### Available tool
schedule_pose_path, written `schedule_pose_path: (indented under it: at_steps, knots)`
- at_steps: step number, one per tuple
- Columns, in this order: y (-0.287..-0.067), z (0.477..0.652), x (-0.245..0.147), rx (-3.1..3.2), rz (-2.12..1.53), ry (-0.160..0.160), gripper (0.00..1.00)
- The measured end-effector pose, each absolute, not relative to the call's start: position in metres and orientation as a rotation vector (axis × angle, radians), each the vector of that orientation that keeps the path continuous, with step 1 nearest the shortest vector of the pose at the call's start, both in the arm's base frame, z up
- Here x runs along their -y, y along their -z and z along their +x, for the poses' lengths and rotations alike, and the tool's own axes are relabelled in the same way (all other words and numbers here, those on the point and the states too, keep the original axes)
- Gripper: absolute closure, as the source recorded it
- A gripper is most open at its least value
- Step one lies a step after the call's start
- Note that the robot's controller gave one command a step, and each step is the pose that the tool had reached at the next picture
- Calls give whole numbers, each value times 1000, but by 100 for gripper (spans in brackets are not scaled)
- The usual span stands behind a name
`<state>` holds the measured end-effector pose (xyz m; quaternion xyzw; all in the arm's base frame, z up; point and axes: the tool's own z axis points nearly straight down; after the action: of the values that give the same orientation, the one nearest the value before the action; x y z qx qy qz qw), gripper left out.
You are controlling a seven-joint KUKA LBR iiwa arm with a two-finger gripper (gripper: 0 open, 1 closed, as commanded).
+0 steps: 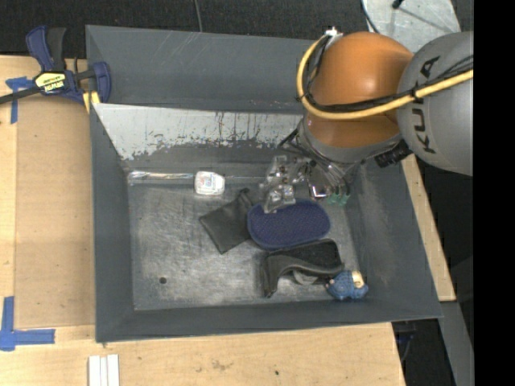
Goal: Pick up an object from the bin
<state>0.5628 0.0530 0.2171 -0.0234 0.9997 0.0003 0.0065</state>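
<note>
My gripper (279, 190) hangs below the orange wrist cover, right of the bin's middle. It is just above the upper left edge of a dark blue oval pad (290, 224). A dark grey flat piece (226, 223) lies against the pad's left side, partly under it. Whether the gripper touches the pad is hidden by its own metal parts. A small white round-cornered case (208, 183) rests to the left of the gripper, near the back wall.
A black curved thing (300, 265) lies in front of the blue pad, with a small blue piece (347, 286) at its right end near the front right corner. A clear thin strip (161, 177) lies along the back wall at the left.
</note>
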Motion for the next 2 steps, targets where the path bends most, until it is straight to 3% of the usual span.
schedule_pose_path:
  at_steps: [1, 2]
  knots:
    - [-212, 561, -53, -3137, -74, -1, 0]
    - [-73, 570, -32, -3114, 366, -3, 0]
